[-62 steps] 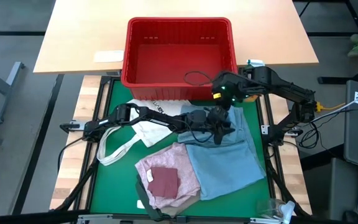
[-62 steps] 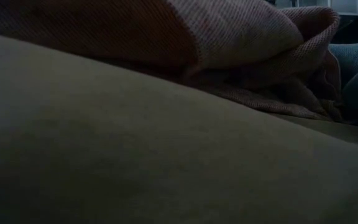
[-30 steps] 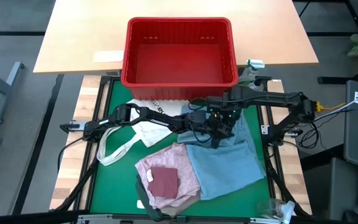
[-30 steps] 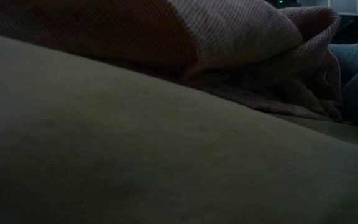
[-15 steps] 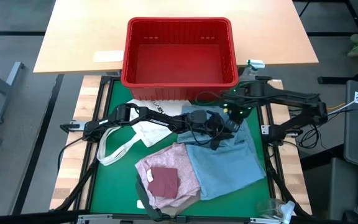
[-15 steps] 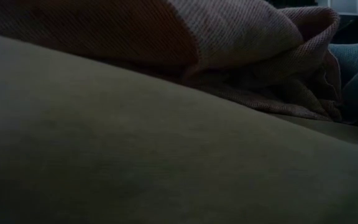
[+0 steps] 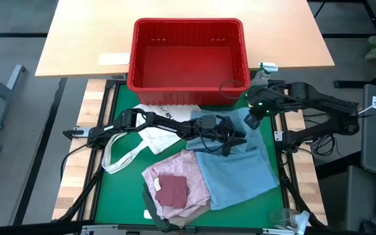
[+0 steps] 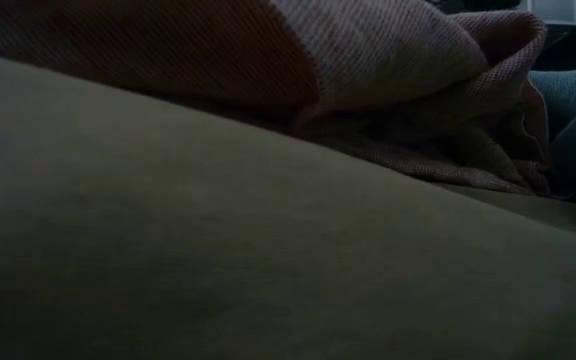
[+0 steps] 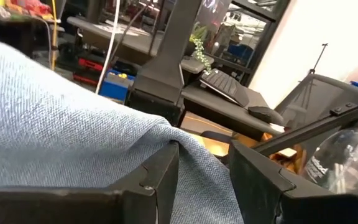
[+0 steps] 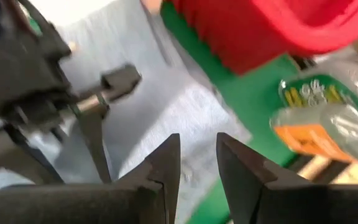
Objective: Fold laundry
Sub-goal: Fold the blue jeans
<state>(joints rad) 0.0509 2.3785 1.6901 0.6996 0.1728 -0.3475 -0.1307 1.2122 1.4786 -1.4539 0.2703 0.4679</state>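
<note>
The light blue jeans [image 7: 237,166] lie spread on the green mat, right of centre. My left gripper [image 7: 234,139] reaches in level from the table's left and is part open at their far edge. My right gripper [image 7: 250,121] hangs above the jeans' far right corner, pointing steeply down. In the right wrist view it [image 10: 197,165] is open with nothing between its fingers. A mottled pink top [image 7: 175,183] lies at the near centre with a dark red square on it. An olive-beige cloth [image 8: 218,250] fills the low view. My left gripper has its two fingers apart at the denim of the jeans' far edge [image 9: 197,168]. The fingers come in level from the table's left. Beside them the cloth [image 9: 61,124] rises in a slack hump. The rest of the jeans [image 7: 240,176] lies on the mat.
The red basket [image 7: 188,59] stands just beyond the mat's far edge, close to both grippers. A white tote bag [image 7: 139,140] lies under the left arm. A clear bottle with an orange label [image 10: 316,130] stands at the mat's far right corner.
My right gripper has drawn away from the left gripper, sinking and going toward the table's right edge, and has tipped less steeply down. The jeans have stayed where they were, with my left gripper still on their far edge.
</note>
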